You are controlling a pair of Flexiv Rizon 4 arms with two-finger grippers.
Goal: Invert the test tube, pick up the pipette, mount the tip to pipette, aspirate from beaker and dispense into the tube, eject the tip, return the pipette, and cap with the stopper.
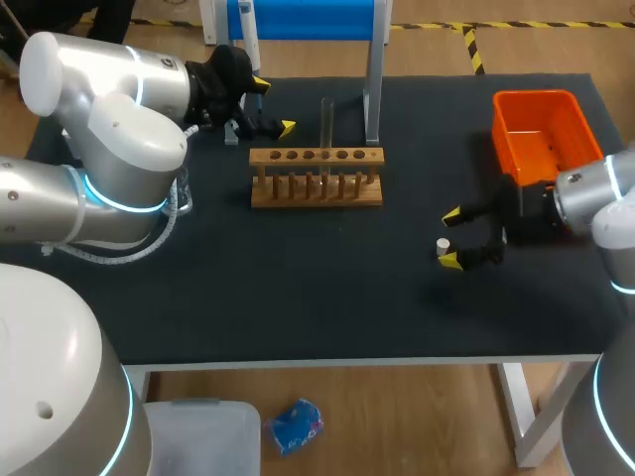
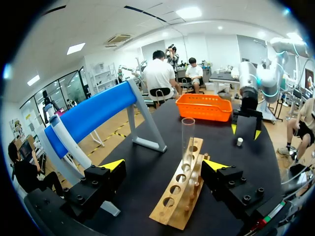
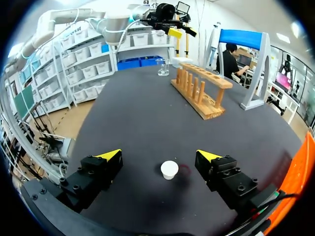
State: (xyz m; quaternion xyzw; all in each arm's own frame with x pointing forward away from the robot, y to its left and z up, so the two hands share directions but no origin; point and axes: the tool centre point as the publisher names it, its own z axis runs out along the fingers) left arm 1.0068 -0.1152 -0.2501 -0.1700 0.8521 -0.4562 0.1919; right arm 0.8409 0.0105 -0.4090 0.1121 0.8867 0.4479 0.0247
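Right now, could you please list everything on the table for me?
Wooden test tube rack: one, brown, centre.
Clear glass test tube: one, upright in the rack.
Small white stopper: one, front right of the rack.
Orange plastic bin: one, far right.
Blue-topped stand: one, behind the rack.
Clear glass beaker: one, left of the rack.
Left hand: yellow-tipped, open, behind the rack.
Right hand: yellow-tipped, open, either side of the stopper.

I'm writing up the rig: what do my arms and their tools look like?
The left arm and right arm are rounded silver-white links with glowing cyan joint rings. The left tool and right tool are black blocks with two yellow-tipped fingers.
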